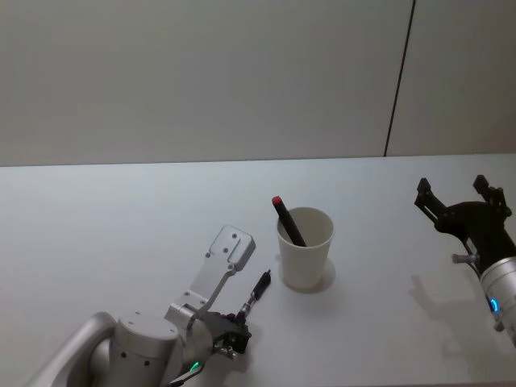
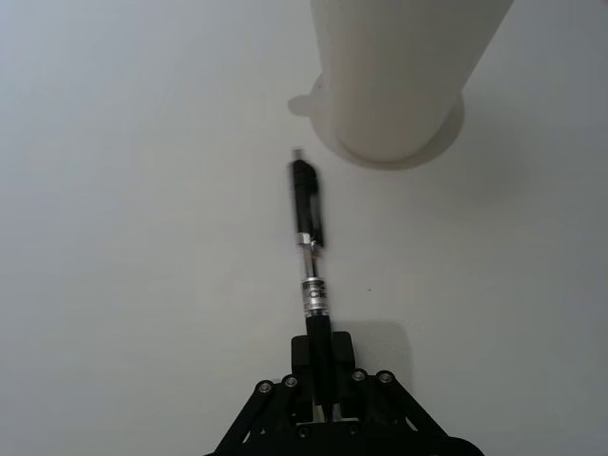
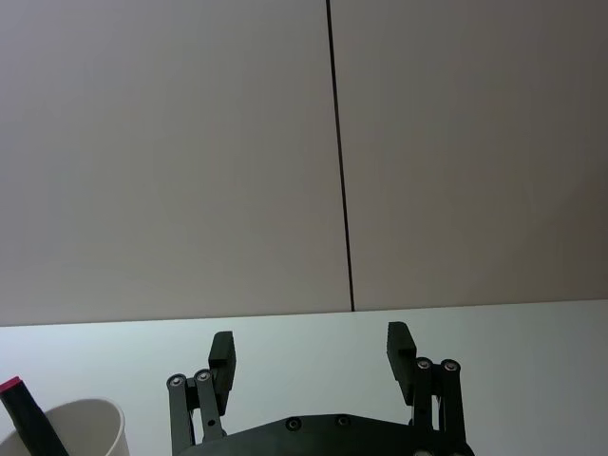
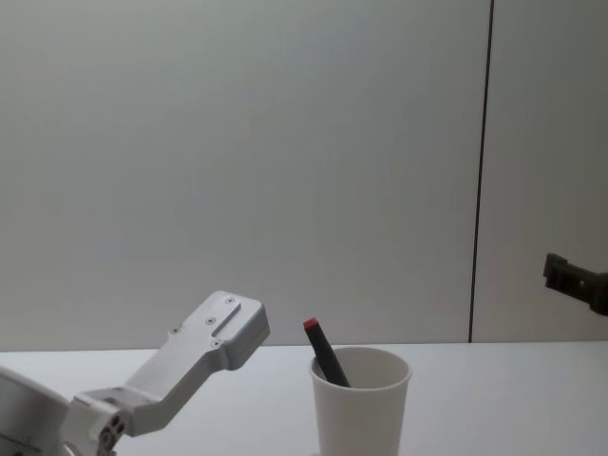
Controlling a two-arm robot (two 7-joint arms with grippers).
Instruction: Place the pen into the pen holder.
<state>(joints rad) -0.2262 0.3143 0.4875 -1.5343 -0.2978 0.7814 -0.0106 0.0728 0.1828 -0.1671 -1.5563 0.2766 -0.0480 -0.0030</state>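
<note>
Pen [image 2: 309, 237]: writing end clamped in the jaws of the left gripper [image 1: 240, 318], low over the table [image 1: 121, 226]. Its long axis points far-right at the base of the pen holder [image 1: 305, 250], and the rear end is just short of it. It likely needs lifting and tipping upright. The holder already contains a red-capped pen [image 1: 288, 222]. Right gripper [image 1: 463, 197]: jaws apart, well to the right. No legible writing.
</note>
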